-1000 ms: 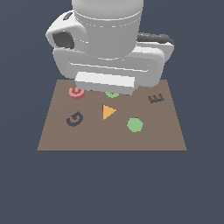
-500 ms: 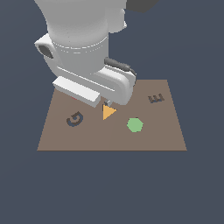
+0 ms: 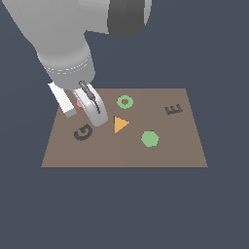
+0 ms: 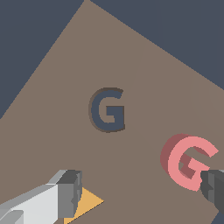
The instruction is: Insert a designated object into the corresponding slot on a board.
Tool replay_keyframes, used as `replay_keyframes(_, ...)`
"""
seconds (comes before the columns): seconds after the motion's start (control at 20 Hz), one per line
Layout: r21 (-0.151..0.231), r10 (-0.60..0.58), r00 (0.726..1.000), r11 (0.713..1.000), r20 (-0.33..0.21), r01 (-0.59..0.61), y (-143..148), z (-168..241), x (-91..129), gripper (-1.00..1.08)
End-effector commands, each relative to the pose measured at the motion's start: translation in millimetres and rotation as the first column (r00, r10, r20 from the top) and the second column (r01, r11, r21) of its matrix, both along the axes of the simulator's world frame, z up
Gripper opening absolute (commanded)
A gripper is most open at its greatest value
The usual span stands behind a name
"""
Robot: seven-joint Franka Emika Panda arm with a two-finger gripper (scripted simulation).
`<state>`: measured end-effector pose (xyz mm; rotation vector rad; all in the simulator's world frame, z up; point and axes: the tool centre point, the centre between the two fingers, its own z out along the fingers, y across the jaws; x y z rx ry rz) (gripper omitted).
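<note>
Exterior view first: we saw a brown board (image 3: 160,151) lying flat against a dark blue-grey background, with the large grey and white robot arm leaning over its corner on the exterior view's left. On the board sat a green ring (image 3: 125,102), an orange triangle (image 3: 120,124) and a green hexagon (image 3: 150,138), and a dark E-shaped recess (image 3: 173,109) lay toward the exterior view's right. The dark G-shaped slot (image 3: 83,132) lay open and unfilled near the board's edge on the exterior view's left. Only a sliver of the red G block (image 3: 79,103) showed behind the arm's lower end, which hid most of it.

From the wrist view we saw more. The gripper (image 4: 142,192) had its fingers spread wide apart, holding nothing. One finger, pale with a dark tip (image 4: 70,192), stood over the corner of the orange triangle (image 4: 89,202). The other dark fingertip (image 4: 213,189) overlapped the edge of the red G block (image 4: 186,159); we could not tell whether it touched it. The block rested on the board (image 4: 57,109), raised above the surface, beside the G-shaped slot (image 4: 107,109) but clearly apart from it.
</note>
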<state>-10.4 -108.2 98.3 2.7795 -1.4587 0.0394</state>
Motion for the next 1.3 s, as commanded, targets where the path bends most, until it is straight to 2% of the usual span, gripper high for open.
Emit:
replay_keyframes(0.0, 0.003, -0.108, 0.994, 0.994, -0.003, 0.108, -10, -10, -10, 1.0)
replay_keyframes(0.35, 0.009, -0.33, 0.944, 0.944, -0.013, 0.33, -26, -32, -37, 1.0)
replay_keyframes(0.75, 0.012, -0.462, 0.887, 0.887, -0.02, 0.463, -32, -46, -55, 1.0)
replay_keyframes(0.95, 0.013, -0.483, 0.875, 0.875, -0.021, 0.483, -33, -48, -58, 1.0)
replay_keyframes(1.25, 0.013, -0.48, 0.877, 0.877, -0.021, 0.48, -33, -53, -58, 1.0)
